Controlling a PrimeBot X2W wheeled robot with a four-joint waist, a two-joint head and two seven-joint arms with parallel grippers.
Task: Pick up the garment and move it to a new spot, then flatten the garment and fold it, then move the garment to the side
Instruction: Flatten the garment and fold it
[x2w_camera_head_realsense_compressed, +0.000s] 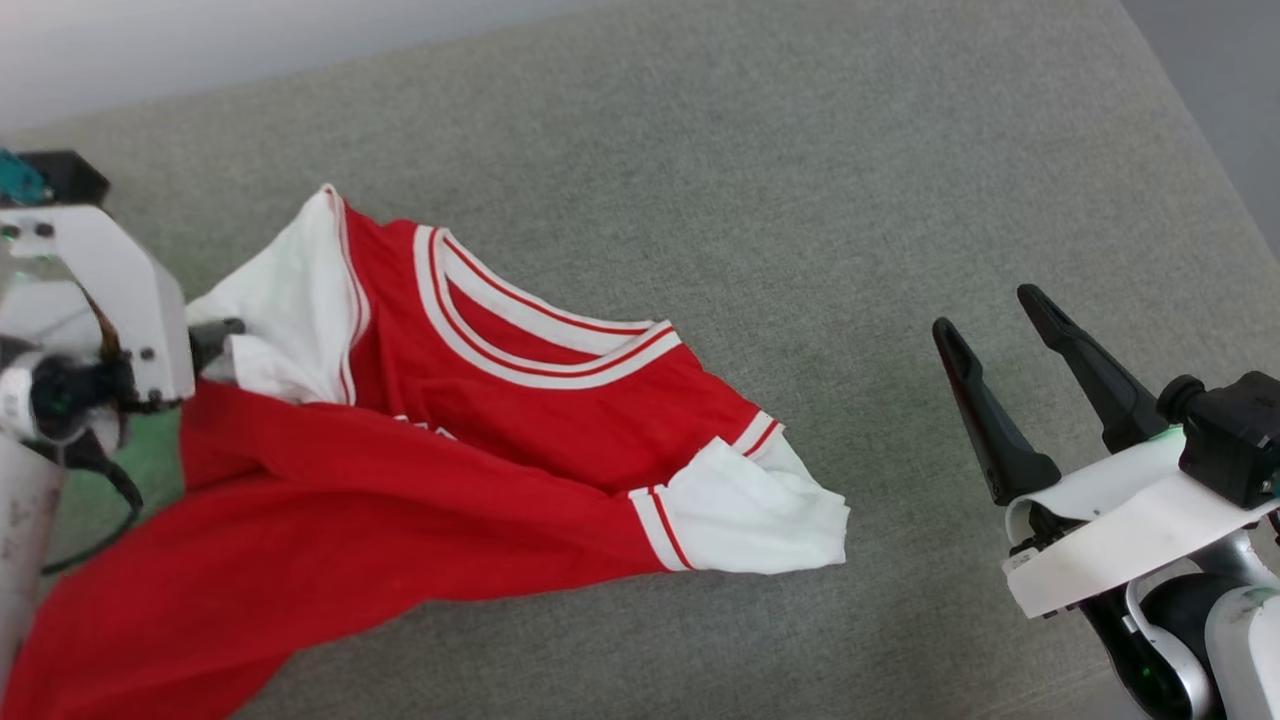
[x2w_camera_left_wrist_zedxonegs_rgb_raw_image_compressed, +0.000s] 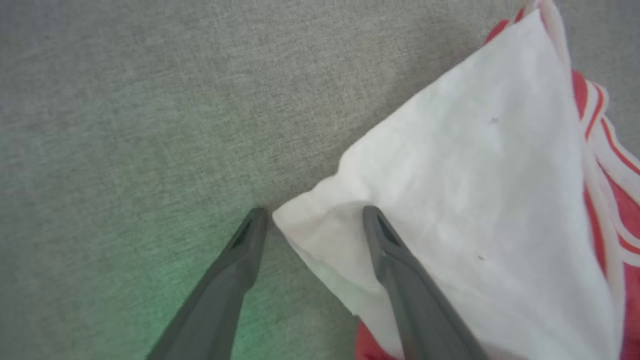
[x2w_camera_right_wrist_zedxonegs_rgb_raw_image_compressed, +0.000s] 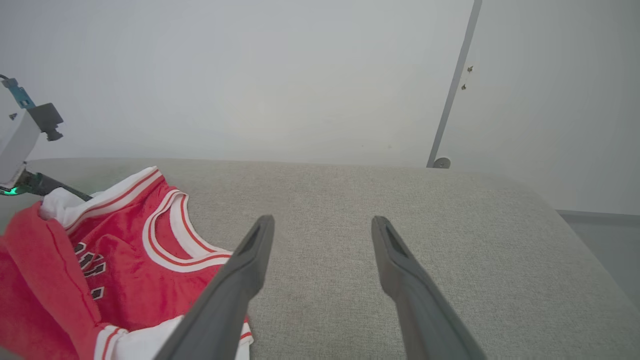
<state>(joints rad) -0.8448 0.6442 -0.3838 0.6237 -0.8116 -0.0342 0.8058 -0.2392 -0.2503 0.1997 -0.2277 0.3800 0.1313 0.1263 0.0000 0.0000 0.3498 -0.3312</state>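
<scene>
Grey woven fabric surface (x2w_camera_head_realsense_compressed: 700, 150), white wall behind (x2w_camera_right_wrist_zedxonegs_rgb_raw_image_compressed: 250, 75) (w/ vertical trim strip (x2w_camera_right_wrist_zedxonegs_rgb_raw_image_compressed: 450, 100)), grey floor rt (x2w_camera_right_wrist_zedxonegs_rgb_raw_image_compressed: 615, 235)

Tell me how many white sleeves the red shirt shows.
2. One white sleeve lies beside the left gripper; the other white sleeve lies at the opposite end of the bright red jersey shirt, nearer the right gripper.

Head view above garment (x2w_camera_head_realsense_compressed: 450, 430), left wrist close over it, right wrist raised

Matt cloth garment (x2w_camera_head_realsense_compressed: 500, 440), coarse-woven surface (x2w_camera_head_realsense_compressed: 800, 150)
</scene>
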